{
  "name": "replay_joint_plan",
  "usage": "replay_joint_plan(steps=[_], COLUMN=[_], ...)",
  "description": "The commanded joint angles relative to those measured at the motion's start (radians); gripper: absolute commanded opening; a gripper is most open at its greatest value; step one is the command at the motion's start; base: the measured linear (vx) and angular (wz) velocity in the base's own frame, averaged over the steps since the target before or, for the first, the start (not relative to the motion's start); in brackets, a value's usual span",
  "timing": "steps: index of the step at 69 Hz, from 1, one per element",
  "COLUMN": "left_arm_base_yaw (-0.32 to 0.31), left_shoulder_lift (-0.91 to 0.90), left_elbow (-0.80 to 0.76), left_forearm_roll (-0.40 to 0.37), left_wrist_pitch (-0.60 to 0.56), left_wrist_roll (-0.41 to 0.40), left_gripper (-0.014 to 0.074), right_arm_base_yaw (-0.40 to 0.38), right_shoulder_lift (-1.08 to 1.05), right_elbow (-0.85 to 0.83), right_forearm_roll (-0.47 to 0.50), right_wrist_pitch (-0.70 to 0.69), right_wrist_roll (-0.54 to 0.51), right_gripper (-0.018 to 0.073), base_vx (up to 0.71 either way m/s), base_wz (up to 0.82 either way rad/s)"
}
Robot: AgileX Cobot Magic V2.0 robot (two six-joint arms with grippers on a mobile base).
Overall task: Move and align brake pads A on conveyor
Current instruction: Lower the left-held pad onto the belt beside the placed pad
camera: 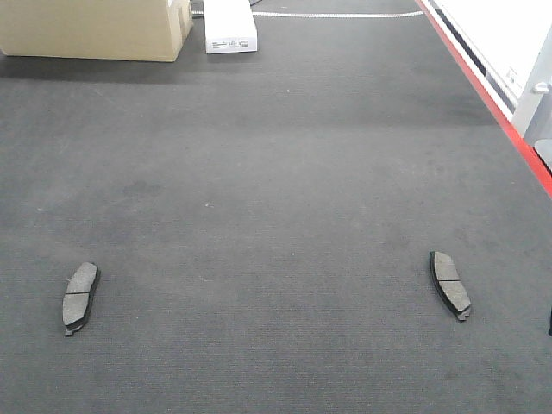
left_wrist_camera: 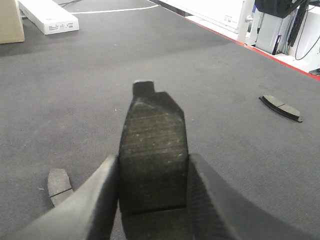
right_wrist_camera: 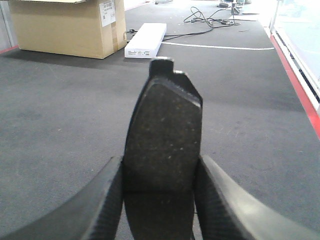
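Two brake pads A lie flat on the dark conveyor belt (camera: pixel 276 172): one at the near left (camera: pixel 81 296), one at the near right (camera: pixel 451 284). Neither gripper shows in the front view. In the left wrist view my left gripper (left_wrist_camera: pixel 152 192) is shut on a third brake pad (left_wrist_camera: pixel 152 140), which sticks out forward above the belt; the left lying pad (left_wrist_camera: pixel 60 184) is just below and to its left, and the right one (left_wrist_camera: pixel 282 107) lies far off. My right gripper (right_wrist_camera: pixel 160 197) is shut on a fourth pad (right_wrist_camera: pixel 165 130), also held off the belt.
A cardboard box (camera: pixel 95 30) and a long white box (camera: pixel 230 26) stand at the belt's far end. The red frame edge (camera: pixel 492 103) runs along the right side, with white panels beyond. Cables (right_wrist_camera: pixel 210 20) lie on the floor past the belt.
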Motion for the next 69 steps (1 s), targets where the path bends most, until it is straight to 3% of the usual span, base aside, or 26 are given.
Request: replay_joint_plan(steps=[1,24,37,42,58,69], left_arm_base_yaw=[-0.003,-0.003,-0.003,-0.003,-0.003,-0.003], left_shoulder_lift=[0.015,0.015,0.022,0.044,0.326,0.622], left_elbow=[-0.029,-0.029,-0.031,-0.048,-0.191,-0.318], left_forearm_roll=[0.002,0.001,0.002,0.0,0.002,0.001], left_wrist_pitch=[-0.098,-0.099,-0.11,-0.119,-0.12,-0.107], left_wrist_roll=[0.001,-0.003,-0.045,-0.115,-0.291,-0.3], left_gripper=[-0.0006,-0.0006,-0.0006,-0.0006,0.0002,0.0004], right_arm_base_yaw=[-0.007,-0.007,-0.007,-0.007,-0.007,-0.007], right_shoulder_lift=[0.008,0.008,0.008,0.008,0.008,0.008], right_elbow=[-0.026,-0.026,-0.026,-0.026,-0.026,-0.026], right_forearm_roll=[0.005,0.005,0.005,0.005,0.005,0.005], right_wrist_pitch=[-0.093,-0.093,-0.093,-0.093,-0.093,-0.093], right_wrist_roll=[-0.007,-0.007,-0.007,-0.007,-0.007,-0.007], right_gripper=[-0.0005,-0.0005,-0.0005,-0.0005,-0.0005,-0.0005], base_vx=[0.0,0.0,0.0,0.0,0.0,0.0], base_wz=[0.0,0.0,0.0,0.0,0.0,0.0])
